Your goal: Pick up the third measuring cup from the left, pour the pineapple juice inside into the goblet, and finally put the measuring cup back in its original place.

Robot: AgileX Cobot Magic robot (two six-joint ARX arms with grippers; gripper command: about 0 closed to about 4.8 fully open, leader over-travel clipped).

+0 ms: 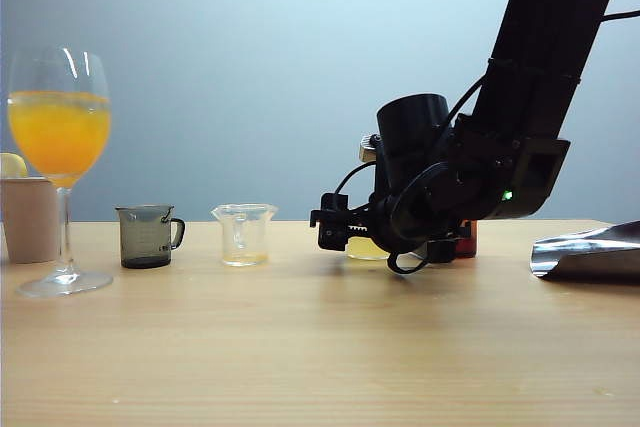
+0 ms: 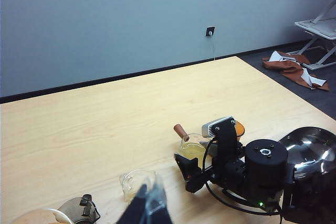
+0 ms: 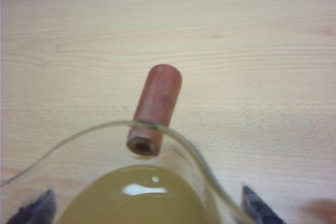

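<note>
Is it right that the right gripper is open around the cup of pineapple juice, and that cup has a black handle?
Not quite. The handle is reddish-brown, not black, as the right wrist view shows. The rest stands: the right gripper is open, a fingertip on either side of the measuring cup, which holds yellow-green pineapple juice.

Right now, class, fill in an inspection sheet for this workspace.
Surface: pale wood table, no spills seen.
Job's things: third measuring cup upright, holding pineapple juice; goblet holds orange drink.
Clutter: beige cup, grey cup, clear cup, metal bowl.
Pincers: right pincer open, straddling the measuring cup; left pincer closed.
Cables: black loop at right wrist.
Surroundings: grey wall, cloth on floor.
</note>
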